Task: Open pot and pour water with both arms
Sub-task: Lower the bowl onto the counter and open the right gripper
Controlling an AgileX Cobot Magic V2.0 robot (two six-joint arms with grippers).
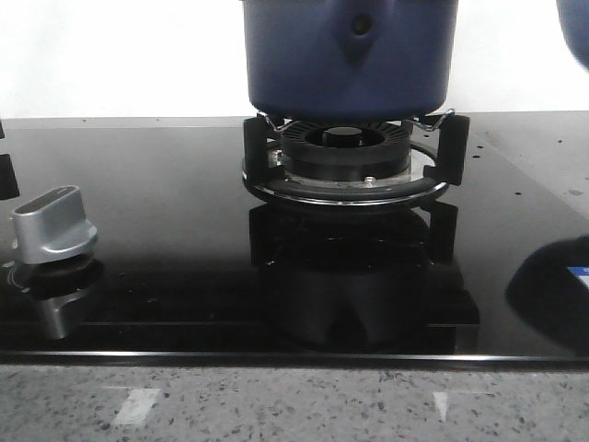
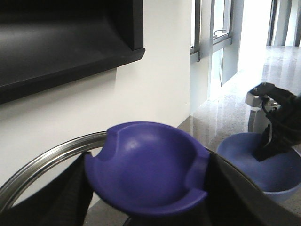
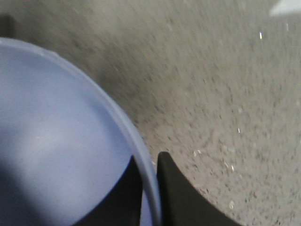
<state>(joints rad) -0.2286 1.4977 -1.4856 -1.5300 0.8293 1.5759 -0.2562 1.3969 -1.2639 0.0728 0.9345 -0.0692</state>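
Your pot (image 1: 350, 55) sits on the burner (image 1: 346, 157) toward the counter's (image 1: 294, 401) far edge. Left pincer (image 2: 146, 207) pinches its lid knob (image 2: 148, 172); right pincer (image 3: 149, 197) pinches the bowl (image 3: 61, 150) rim at the right edge.

Matte blue pot (image 1: 350, 55), glossy black glass hob (image 1: 166, 230).

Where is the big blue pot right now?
In the front view, the pot sits at top centre on the black stove burner, right of the silver knob at the left edge.
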